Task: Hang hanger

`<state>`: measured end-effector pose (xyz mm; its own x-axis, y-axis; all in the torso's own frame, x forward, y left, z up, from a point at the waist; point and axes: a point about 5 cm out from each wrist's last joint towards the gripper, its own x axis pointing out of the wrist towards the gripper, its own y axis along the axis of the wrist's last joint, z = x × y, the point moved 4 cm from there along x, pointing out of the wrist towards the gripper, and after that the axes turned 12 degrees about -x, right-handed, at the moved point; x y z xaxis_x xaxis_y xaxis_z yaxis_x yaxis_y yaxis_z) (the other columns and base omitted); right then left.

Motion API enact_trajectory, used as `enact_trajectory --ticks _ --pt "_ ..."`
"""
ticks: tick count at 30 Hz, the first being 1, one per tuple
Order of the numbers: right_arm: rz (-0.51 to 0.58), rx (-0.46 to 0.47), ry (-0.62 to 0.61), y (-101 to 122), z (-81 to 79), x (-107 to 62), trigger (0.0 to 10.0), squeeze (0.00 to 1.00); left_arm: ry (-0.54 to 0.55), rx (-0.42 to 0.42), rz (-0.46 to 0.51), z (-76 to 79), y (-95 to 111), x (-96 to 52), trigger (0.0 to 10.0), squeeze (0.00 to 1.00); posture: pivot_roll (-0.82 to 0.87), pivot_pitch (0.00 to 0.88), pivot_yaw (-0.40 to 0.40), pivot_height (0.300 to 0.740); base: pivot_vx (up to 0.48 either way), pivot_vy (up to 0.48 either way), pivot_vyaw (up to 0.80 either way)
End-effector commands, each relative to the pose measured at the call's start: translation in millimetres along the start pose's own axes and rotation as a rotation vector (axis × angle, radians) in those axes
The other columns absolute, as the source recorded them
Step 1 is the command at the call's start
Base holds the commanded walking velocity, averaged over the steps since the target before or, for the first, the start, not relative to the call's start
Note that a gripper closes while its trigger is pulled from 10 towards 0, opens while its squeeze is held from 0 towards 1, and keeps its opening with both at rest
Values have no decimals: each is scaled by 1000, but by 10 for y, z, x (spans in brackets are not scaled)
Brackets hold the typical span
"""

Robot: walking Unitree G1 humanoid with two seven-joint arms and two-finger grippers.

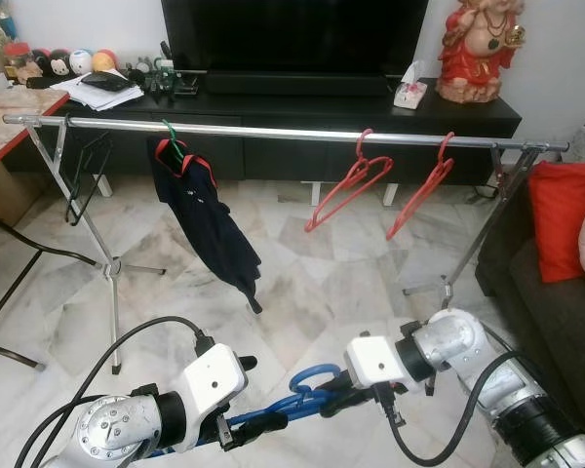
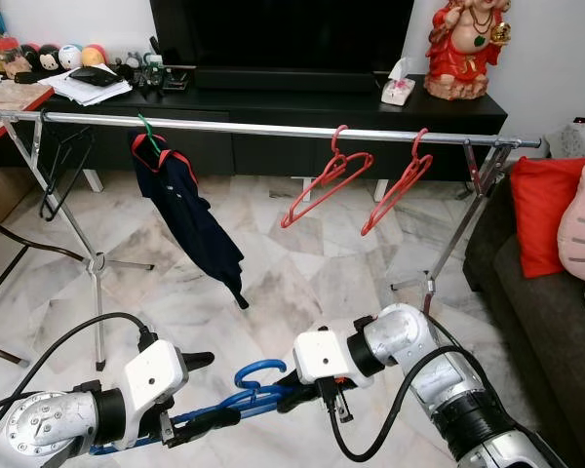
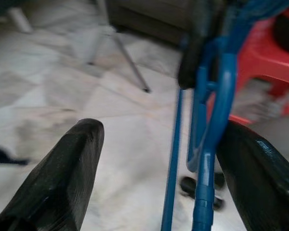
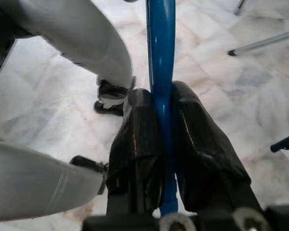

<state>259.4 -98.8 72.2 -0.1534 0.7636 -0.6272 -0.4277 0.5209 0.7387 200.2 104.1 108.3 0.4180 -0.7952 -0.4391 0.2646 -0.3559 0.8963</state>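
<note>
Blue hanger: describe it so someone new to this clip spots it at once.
A long metal clothes rail stands before the dark TV cabinet. Below it, nearest the camera, the right gripper is shut on the blue hanger, with the left gripper open around it. The three empty hangers on the rail are two red and one black.
</note>
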Motion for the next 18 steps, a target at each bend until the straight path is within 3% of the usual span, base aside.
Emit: enact_trajectory --ticks 1,5,9,13,18 --pt "19 -79 74 171 -52 56 10000 0 -87 24 -40 100 87 -140 10000 0 -51 0 -54 740 0 0 0" --pt "29 -98 59 255 1 114 10000 0 -80 13 -60 74 49 -141 10000 0 -51 0 -60 740 0 0 0" --pt "60 -125 48 389 58 226 10000 0 -132 -15 -101 148 -38 -127 10000 0 -48 0 -68 740 0 0 0" --pt "23 -129 11 370 131 327 10000 0 -155 -23 -94 184 -6 -98 10000 0 -47 0 -69 740 0 0 0" --pt "51 -140 19 450 127 418 10000 0 -138 34 -143 141 -66 -54 10000 0 -44 0 -74 740 0 0 0"
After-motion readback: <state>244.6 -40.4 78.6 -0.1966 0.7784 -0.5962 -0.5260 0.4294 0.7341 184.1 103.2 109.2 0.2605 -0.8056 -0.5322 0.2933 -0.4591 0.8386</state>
